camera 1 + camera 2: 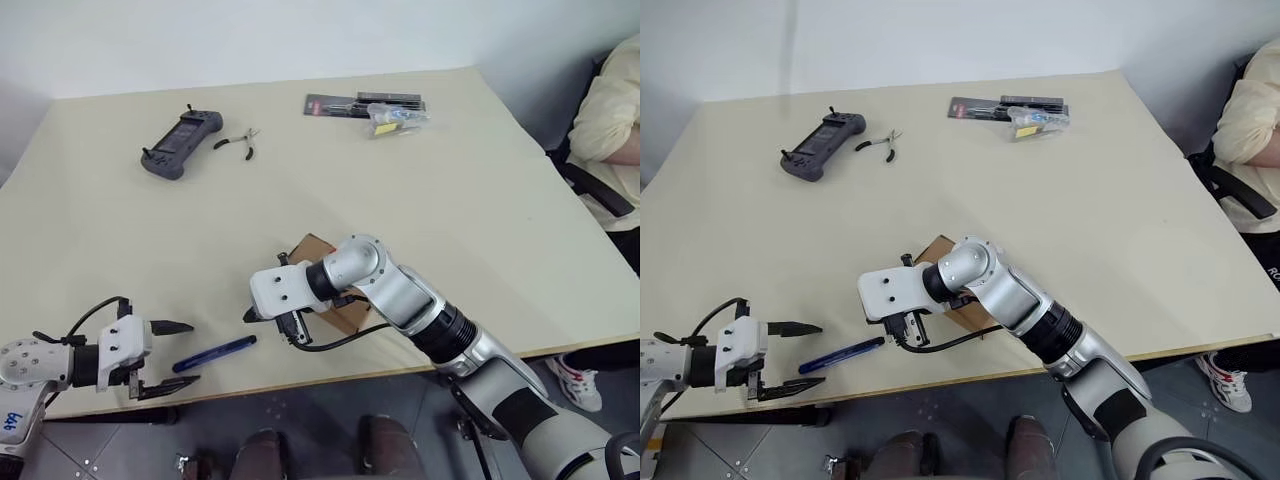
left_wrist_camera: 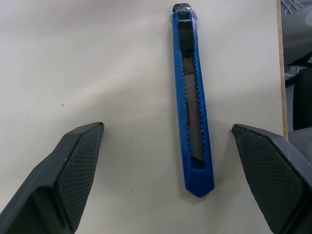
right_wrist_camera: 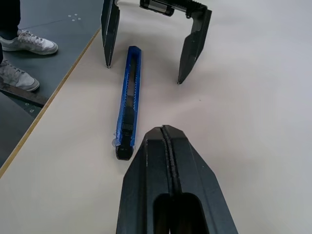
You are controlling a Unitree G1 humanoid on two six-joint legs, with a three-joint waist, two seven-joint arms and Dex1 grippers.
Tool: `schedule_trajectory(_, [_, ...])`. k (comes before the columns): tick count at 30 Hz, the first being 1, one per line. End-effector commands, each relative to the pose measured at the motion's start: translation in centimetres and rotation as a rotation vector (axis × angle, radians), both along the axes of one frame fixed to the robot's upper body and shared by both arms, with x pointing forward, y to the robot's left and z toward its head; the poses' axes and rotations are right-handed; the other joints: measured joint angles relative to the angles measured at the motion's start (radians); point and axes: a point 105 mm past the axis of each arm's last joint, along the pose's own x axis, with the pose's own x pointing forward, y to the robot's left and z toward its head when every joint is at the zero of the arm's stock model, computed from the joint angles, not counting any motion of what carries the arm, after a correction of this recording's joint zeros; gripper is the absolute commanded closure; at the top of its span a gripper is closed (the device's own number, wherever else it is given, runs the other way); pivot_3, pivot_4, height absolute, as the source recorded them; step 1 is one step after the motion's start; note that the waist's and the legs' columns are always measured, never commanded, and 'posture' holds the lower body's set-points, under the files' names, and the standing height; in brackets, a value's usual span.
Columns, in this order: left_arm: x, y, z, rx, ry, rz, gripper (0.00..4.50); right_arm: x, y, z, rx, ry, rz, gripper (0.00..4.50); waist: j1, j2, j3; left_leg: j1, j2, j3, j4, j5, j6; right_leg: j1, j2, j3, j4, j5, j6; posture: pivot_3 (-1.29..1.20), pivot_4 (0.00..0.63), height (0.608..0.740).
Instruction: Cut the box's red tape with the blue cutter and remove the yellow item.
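The blue cutter (image 1: 214, 353) is lying flat on the pale tabletop (image 1: 400, 200) close to its near edge, between the two arms, touched by neither. The left pincer (image 1: 172, 353) is sitting low at that near edge with its two black fingers (image 2: 73, 165) spread wide apart and holding nothing; seen from the left wrist, the cutter is resting lengthwise in the gap between them, nearer one finger than the other, clear of both. The right pincer (image 3: 168, 146) is hovering just beyond the cutter's other end, pointing toward the left arm, with its fingers pressed together and gripping nothing; from the right wrist the cutter's dark end is showing just beside the closed tip. The box (image 1: 322, 262), brown cardboard, is sitting on the tabletop right behind the right wrist, which is covering much of it, so I cannot tell how its flaps are standing. At the far side of the tabletop a dark handheld controller (image 1: 181, 144) is lying beside small black-handled pliers (image 1: 240, 143), and further to the right a black strip package (image 1: 362, 103) is lying next to a clear packet with a yellow label (image 1: 397, 120). A person in a pale yellow top (image 1: 612, 130) is sitting at the right edge of the scene.
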Motion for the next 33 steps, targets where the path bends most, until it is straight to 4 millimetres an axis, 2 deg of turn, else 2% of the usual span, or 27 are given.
schedule_trajectory(1, [-1.4, 0.5, -2.2, 0.049, 0.117, 0.008, 0.91, -0.7, 0.4, 0.8, 0.038, -0.012, 0.028, 4.5, -0.001, 0.0, 0.0, 0.0, 0.0, 0.0, 0.0, 0.0, 0.0, 0.0, 0.0, 0.0, 0.0, 0.0, 0.0, 0.0, 0.15, 0.74])
schedule_trajectory(8, [-1.8, -0.3, -2.5, 0.029, 0.163, -0.002, 2.96, -0.6, 0.4, 0.8, 0.035, -0.013, 0.025, 4.5, -0.001, 0.0, 0.0, 0.0, 0.0, 0.0, 0.0, 0.0, 0.0, 0.0, 0.0, 0.0, 0.0, 0.0, 0.0, 0.0, 0.15, 0.74])
schedule_trajectory(10, [-1.8, -0.4, -2.5, 0.029, 0.162, -0.004, 2.96, -0.5, 0.4, 0.8, 0.034, -0.012, 0.024, 4.5, -0.001, 0.0, 0.0, 0.0, 0.0, 0.0, 0.0, 0.0, 0.0, 0.0, 0.0, 0.0, 0.0, 0.0, 0.0, 0.0, 0.15, 0.74])
schedule_trajectory(15, [-1.9, -0.9, -2.6, 0.016, 0.162, -0.024, 4.07, -0.4, 0.4, 0.8, 0.032, -0.015, 0.021, 4.5, -0.001, 0.0, 0.0, 0.0, 0.0, 0.0, -0.001, 0.0, 0.0, 0.0, 0.0, 0.0, 0.0, 0.0, 0.0, 0.0, 0.15, 0.74])
schedule_trajectory(26, [-2.1, -0.9, -2.8, 0.044, 0.167, -0.045, 4.07, -0.4, 0.5, 0.5, 0.029, -0.01, 0.022, 4.5, -0.001, 0.0, 0.0, 0.0, 0.0, 0.0, -0.001, 0.0, 0.0, 0.0, 0.0, 0.0, 0.0, 0.0, 0.0, 0.0, 0.15, 0.74])
schedule_trajectory(33, [-2.4, -0.5, -3.1, 0.089, 0.182, -0.058, 4.07, -0.9, 1.1, -2.6, -0.074, -0.05, 0.065, 4.5, -0.003, 0.0, 0.0, 0.001, 0.0, 0.001, -0.002, 0.0, 0.0, 0.0, 0.0, 0.0, 0.0, 0.0, 0.0, 0.0, 0.15, 0.74])
